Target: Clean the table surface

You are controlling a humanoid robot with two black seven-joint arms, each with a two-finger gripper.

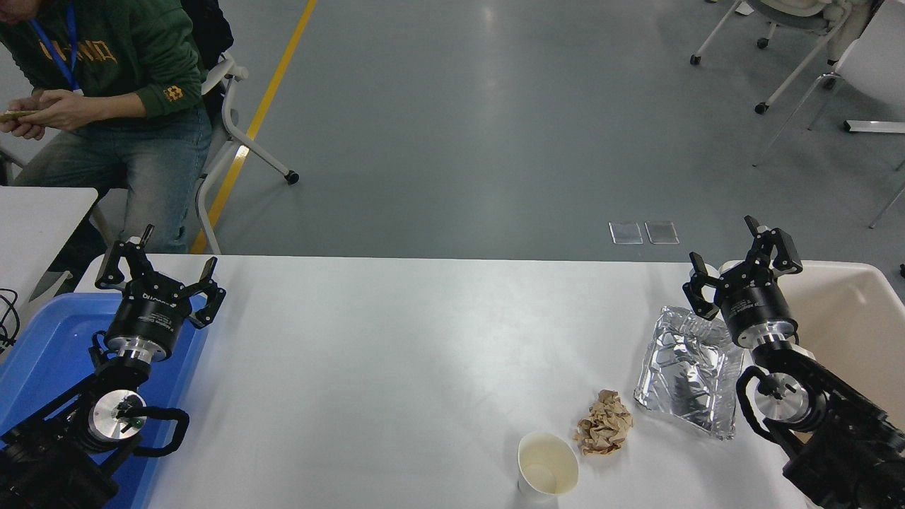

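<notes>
Matte white table surface (389, 353) w/ litter; L gripper (157, 277), R gripper (742, 261) both spread, empty.

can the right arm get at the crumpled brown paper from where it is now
Probably yes. The right gripper hangs open above the far edge of the foil tray, and the crumpled brown paper lies on the table surface just left of that tray, uncovered, with the paper cup beside it.

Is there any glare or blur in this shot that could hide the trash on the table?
Head view: sharp, evenly lit; soft sheen on the table surface and bright reflections on the foil tray; crumpled brown paper and paper cup read clearly.
</notes>
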